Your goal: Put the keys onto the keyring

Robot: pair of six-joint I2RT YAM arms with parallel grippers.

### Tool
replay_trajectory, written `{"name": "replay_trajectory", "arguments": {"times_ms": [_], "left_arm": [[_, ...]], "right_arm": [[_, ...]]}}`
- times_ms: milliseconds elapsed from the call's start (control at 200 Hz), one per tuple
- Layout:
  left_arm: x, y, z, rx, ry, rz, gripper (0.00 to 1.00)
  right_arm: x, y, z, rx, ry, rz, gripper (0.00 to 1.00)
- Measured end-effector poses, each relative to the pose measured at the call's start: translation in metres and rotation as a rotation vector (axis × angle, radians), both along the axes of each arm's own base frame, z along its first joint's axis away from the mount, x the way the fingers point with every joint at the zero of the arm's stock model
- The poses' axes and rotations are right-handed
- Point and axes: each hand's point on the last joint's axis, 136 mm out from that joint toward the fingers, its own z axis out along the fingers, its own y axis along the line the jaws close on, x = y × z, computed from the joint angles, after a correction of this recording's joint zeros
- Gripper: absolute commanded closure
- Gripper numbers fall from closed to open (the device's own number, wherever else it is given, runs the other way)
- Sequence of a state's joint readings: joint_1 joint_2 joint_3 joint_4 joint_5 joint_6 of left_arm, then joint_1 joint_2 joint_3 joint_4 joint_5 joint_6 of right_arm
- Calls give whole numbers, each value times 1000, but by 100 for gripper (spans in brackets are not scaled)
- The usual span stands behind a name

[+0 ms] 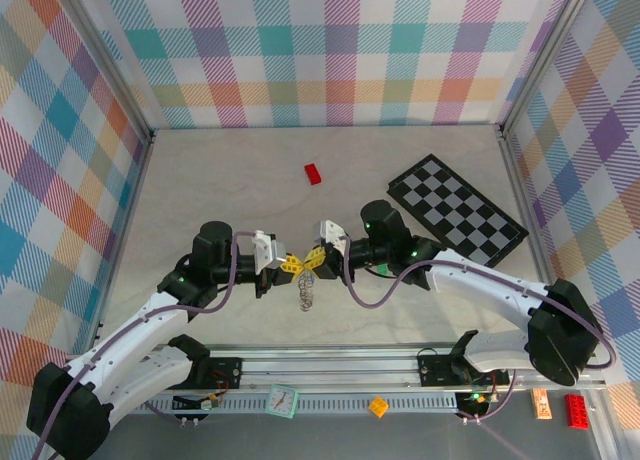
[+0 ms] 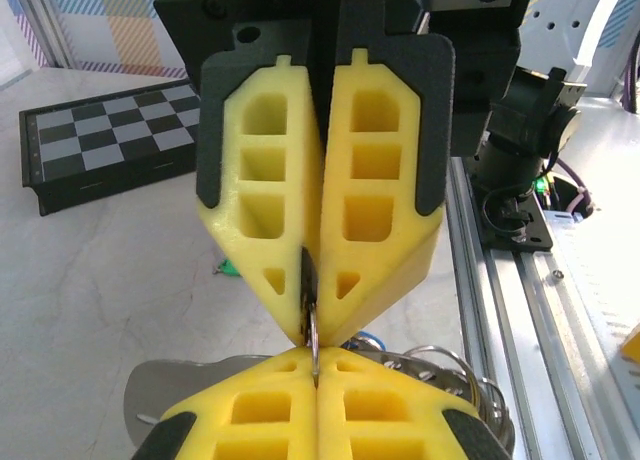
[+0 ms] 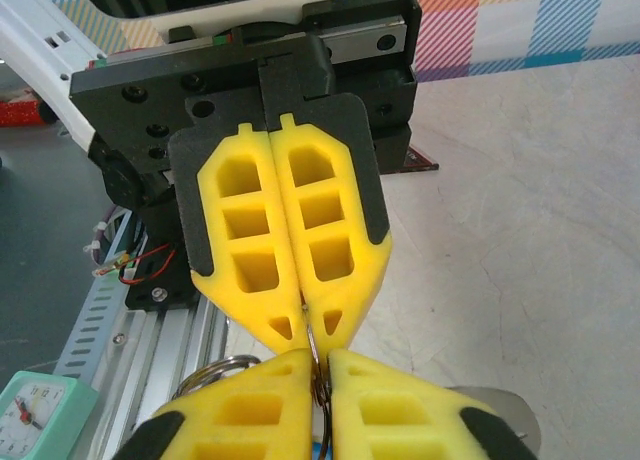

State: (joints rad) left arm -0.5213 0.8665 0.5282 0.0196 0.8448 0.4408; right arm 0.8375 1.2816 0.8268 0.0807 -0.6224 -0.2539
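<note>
Top external view: the left tool (image 1: 287, 264) and the right tool (image 1: 320, 259) are facing tip to tip above the middle of the tabletop (image 1: 220, 180), each equally near the work. The left tool is standing fully closed and the right one is just closing, pinching the thin keyring (image 1: 307, 290) from opposite sides. The keyring is held in the air between them, its loose length hanging down. Threading a key will probably require one tool to release.

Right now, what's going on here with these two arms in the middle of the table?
The two arms are tip to tip over the middle of the table. The left arm's fingers are shut on the thin metal keyring and the right arm's fingers are just closing on it, and part of it hangs down below them. Whether a key is on it yet, I can't tell.
</note>
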Motion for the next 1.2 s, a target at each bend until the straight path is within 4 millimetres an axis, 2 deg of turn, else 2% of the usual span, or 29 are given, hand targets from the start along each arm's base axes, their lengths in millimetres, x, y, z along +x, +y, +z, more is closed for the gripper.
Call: {"name": "replay_trajectory", "arguments": {"times_ms": [55,170,295,490,720,950,1160,1200], "left_arm": [[1,0,-1,0,8,3,99],[3,0,-2,3,19,16,72],[11,2,-1,34,14,53,70],[21,2,8,91,-8,72,75],[18,2,3,139,-7,47,78],[15,-1,-3,159,9,26,84],[11,-1,-5,160,17,11,100],[10,-1,-5,162,15,4,100]], "right_arm": [[0,0,0,-2,-8,2,100],[0,-1,-1,-14,-10,7,100],[0,-3,0,-52,-38,11,100],[7,-8,8,-122,-122,7,100],[6,-12,14,-168,-160,25,100],[4,-3,11,-201,-162,59,100],[5,-1,11,-223,-179,67,100],[5,-2,11,-227,-180,67,98]]}}
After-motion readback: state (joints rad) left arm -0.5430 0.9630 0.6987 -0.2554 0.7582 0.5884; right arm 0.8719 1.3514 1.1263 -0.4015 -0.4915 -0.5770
